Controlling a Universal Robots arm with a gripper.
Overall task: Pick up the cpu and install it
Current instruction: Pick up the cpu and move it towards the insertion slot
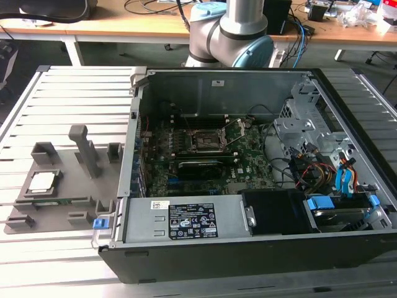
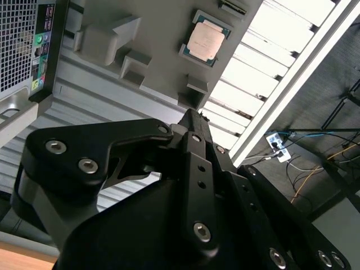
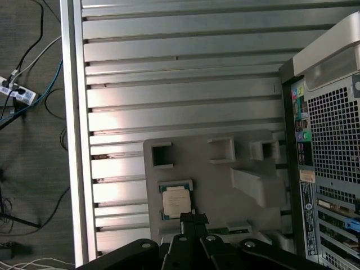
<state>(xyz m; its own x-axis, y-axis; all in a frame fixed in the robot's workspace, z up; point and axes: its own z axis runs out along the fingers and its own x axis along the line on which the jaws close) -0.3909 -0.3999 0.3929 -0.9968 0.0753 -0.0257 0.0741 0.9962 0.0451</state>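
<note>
The cpu (image 1: pixel 42 181) is a small pale silver square lying flat in a recess of the grey holder plate (image 1: pixel 68 192), at the exterior view's left. Both wrist views show the cpu (image 2: pixel 203 40) (image 3: pixel 176 201) from above, just ahead of the black fingertips. My gripper (image 3: pixel 194 218) (image 2: pixel 191 114) hangs over the holder plate beside the chip, not touching it. Its fingers are shut together with nothing between them. The dark square socket (image 1: pixel 206 141) sits on the motherboard inside the open computer case (image 1: pixel 186 217).
Grey holder blocks (image 1: pixel 85 149) stand up from the plate near the cpu. The case wall (image 3: pixel 326 140) rises close beside the plate. The slatted metal table (image 3: pixel 180 73) ends at a rail (image 3: pixel 70 129), with cables on the floor beyond it.
</note>
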